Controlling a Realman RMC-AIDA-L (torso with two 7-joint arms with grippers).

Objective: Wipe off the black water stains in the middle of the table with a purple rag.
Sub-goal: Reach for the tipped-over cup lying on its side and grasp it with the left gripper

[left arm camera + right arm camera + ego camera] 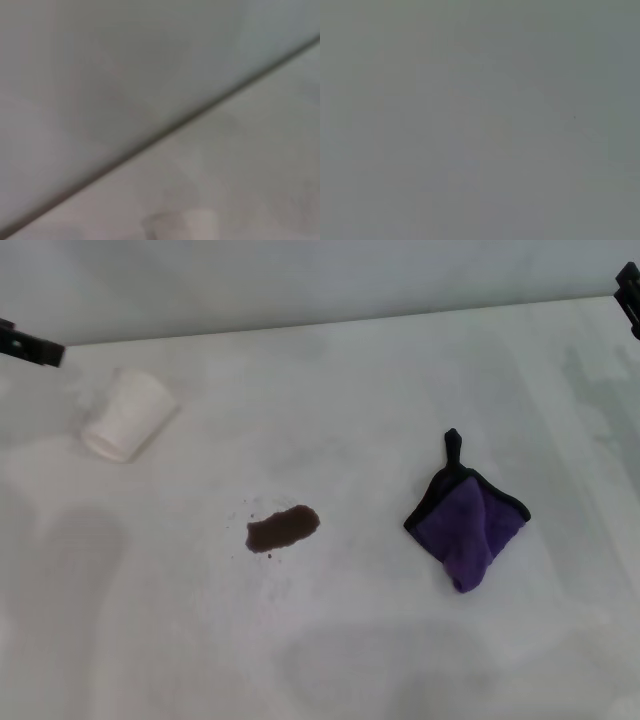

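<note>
Rag and stain lie apart on the white table

Stain (283, 528) sits near the middle of the table (330, 660). It is a small dark brown-black blotch, longer than it is wide, with tiny specks around it, mostly on its left and near sides.

The purple rag (466, 521) lies to the right of the stain, well apart from it. The rag is bunched up, not flat. It has a black edge, and its black loop tab (453, 444) sticks out toward the far side.

A white paper cup (128, 415) lies on its side at the far left. Its open mouth faces the near left.

The left gripper (30, 345) shows only as a dark bit at the far left edge, above the table and away from everything. The right gripper (629, 295) shows only as a dark bit at the far right corner. Neither one touches the rag or the stain. I cannot tell how wide either gripper is.

The left wrist view shows only the table edge, the wall and a bit of the white cup. The right wrist view shows plain grey.
</note>
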